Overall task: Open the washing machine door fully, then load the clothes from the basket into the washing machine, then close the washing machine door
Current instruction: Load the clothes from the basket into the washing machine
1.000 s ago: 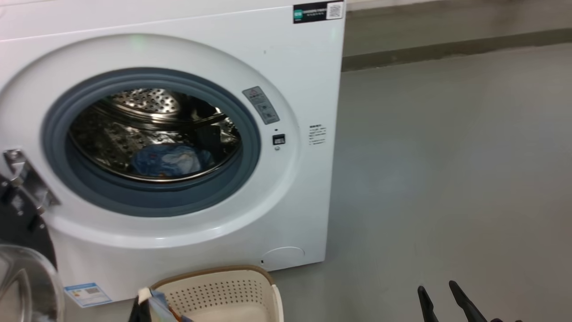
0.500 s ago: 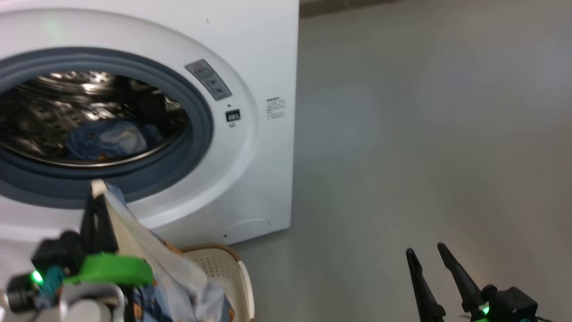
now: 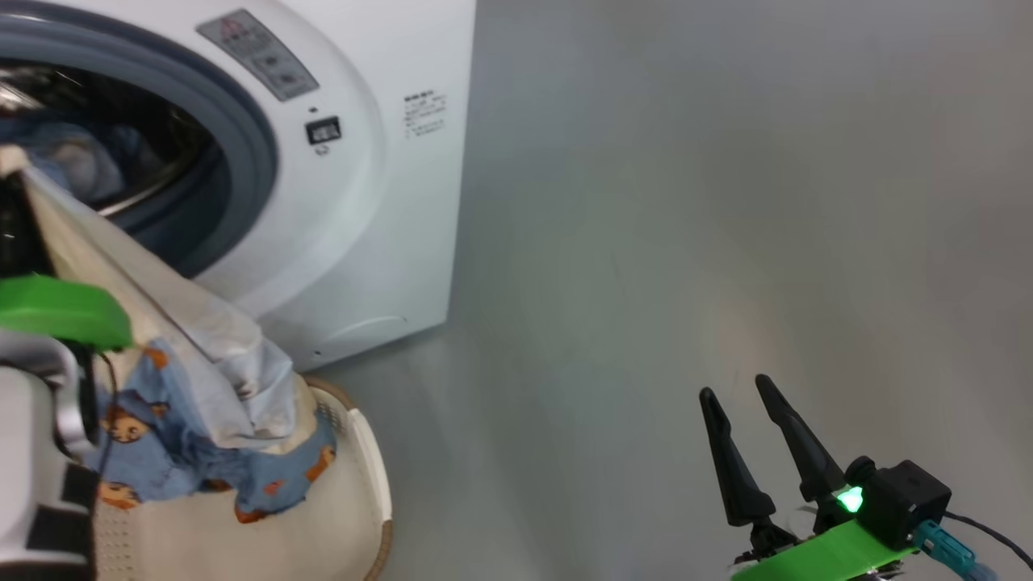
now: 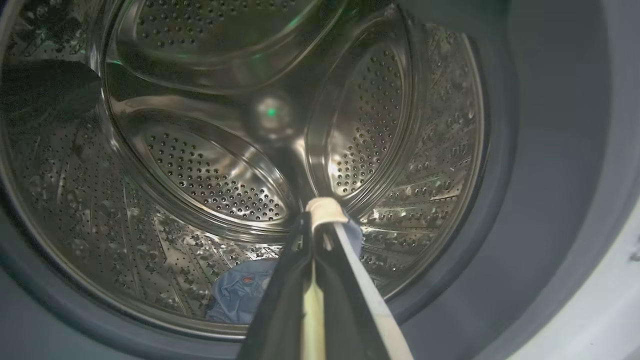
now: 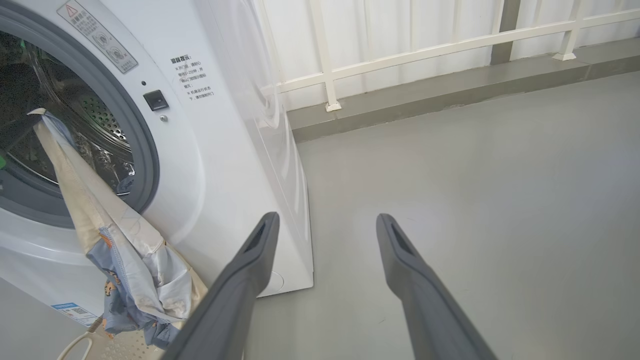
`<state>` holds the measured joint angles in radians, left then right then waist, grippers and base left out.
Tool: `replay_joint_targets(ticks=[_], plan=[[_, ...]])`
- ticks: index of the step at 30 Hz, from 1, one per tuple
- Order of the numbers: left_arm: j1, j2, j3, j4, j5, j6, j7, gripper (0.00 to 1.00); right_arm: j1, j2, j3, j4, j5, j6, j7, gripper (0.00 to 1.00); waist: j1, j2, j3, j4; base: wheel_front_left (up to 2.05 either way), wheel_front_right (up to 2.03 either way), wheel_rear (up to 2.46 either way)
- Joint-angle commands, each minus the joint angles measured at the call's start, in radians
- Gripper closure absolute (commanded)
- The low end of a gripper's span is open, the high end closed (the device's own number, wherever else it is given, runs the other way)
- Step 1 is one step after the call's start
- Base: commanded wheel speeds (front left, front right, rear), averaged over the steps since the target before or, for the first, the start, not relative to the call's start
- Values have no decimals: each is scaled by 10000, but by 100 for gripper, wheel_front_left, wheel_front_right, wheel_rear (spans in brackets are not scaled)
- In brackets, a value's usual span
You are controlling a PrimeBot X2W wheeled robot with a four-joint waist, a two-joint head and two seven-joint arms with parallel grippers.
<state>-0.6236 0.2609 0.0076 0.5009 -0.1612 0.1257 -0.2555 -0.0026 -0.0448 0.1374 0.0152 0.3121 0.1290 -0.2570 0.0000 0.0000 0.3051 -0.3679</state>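
Observation:
The white washing machine stands with its drum mouth uncovered; its door is out of view. My left gripper is shut on the cream hem of a light blue bear-print cloth, held at the grey-blue gasket just in front of the steel drum. The cloth hangs from there down into the cream basket. Another blue piece lies on the drum's floor. My right gripper is open over bare floor, well to the right of the machine.
Grey floor stretches to the right of the machine. A white railing on a low kerb runs behind it. A blue label sticker sits low on the machine's front, just above the basket.
The head camera has swung right and down. My left gripper has moved forward to the drum mouth, pulling the bear-print cloth along with it. The right gripper stays open.

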Motion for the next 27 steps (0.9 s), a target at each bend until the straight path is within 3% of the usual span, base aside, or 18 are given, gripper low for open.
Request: replay_joint_targets(ticks=[1, 10, 27], plan=[[-526, 537, 330, 34, 147, -36, -63, 100, -261, -56, 325, -238, 154, 17, -48, 0, 0, 0, 871, -637, 0, 0, 0], [-2413, 1557, 713, 2247, 194, 19, -63, 100, -520, -55, 988, -107, 417, 17, -48, 0, 0, 0, 1583, -1076, 0, 0, 0], [-6276, 2996, 193, 4203, 825, 20, 222, 100, -532, -55, 1568, -272, 423, 17, -48, 0, 0, 0, 3241, -1402, 0, 0, 0]])
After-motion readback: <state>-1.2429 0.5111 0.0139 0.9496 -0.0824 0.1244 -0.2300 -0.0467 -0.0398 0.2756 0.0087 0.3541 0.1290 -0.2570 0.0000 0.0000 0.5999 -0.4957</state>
